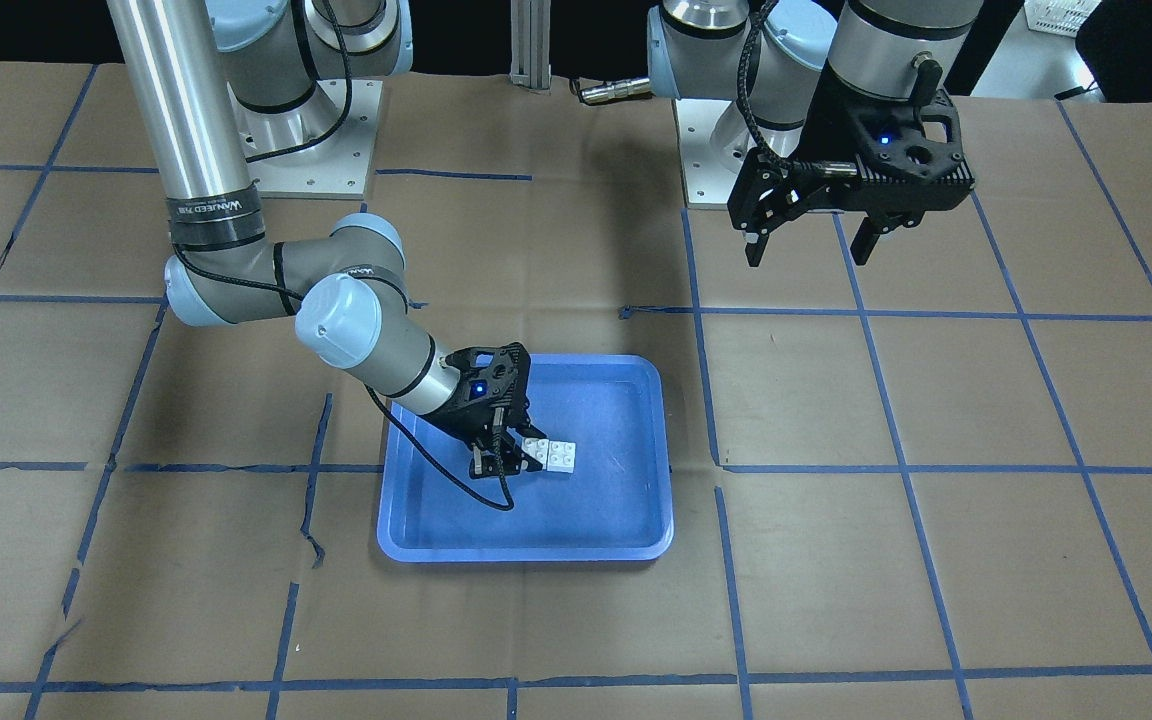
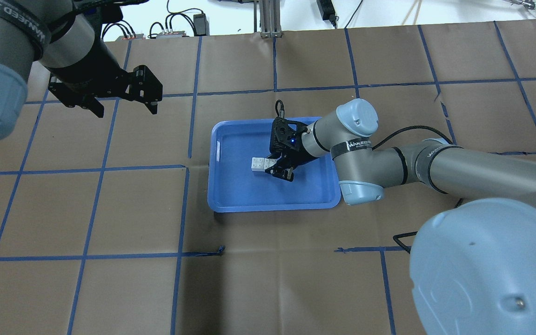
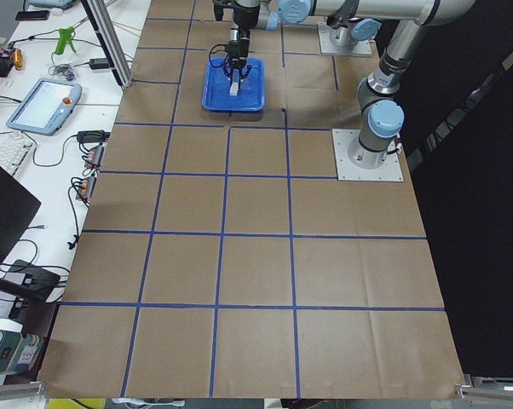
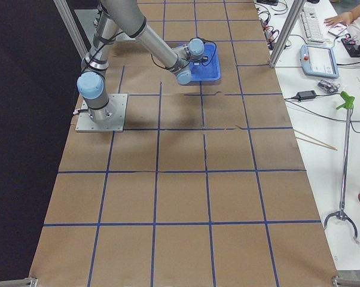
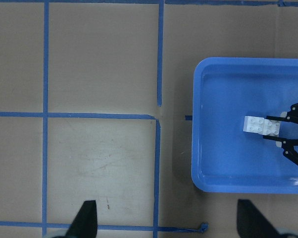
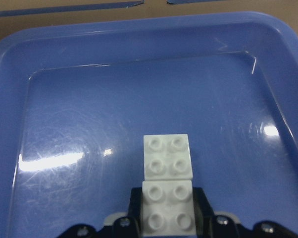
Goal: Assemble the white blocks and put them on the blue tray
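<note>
The two white blocks (image 6: 168, 163) lie end to end, touching, studs up, on the floor of the blue tray (image 6: 89, 74). They also show in the overhead view (image 2: 261, 164), the front view (image 1: 551, 455) and the left wrist view (image 5: 262, 125). My right gripper (image 6: 168, 206) reaches low into the tray (image 2: 240, 195), its fingers closed against the sides of the nearer block (image 1: 534, 452). My left gripper (image 1: 806, 250) is open and empty, high above bare table beside the tray (image 1: 626, 520).
The table is brown paper with a blue tape grid. The arm bases stand at the robot's edge (image 1: 316, 150). Operators' gear, a tablet (image 3: 42, 102) and cables lie on a bench beyond the table edge across from the arm bases.
</note>
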